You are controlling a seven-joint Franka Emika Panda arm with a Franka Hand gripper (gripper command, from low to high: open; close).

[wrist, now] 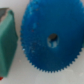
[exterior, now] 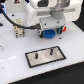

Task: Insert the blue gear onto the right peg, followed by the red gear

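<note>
The blue gear (exterior: 48,35) lies flat on the white table, just under my gripper (exterior: 50,30), which hangs low over it. In the wrist view the blue gear (wrist: 52,40) fills most of the picture, its centre hole in sight, and one green-padded finger shows at the left edge. A small red patch beside the gripper at the exterior view's right looks like the red gear (exterior: 64,29), mostly hidden. The white plate (exterior: 55,59) with a black border lies nearer the camera. Its right peg (exterior: 50,50) stands upright and bare.
The other peg (exterior: 36,56) stands on the plate toward the exterior view's left. A green finger pad of my gripper shows close beside the blue gear. A beige block (exterior: 19,31) and a black cable (exterior: 6,19) are at the exterior view's left.
</note>
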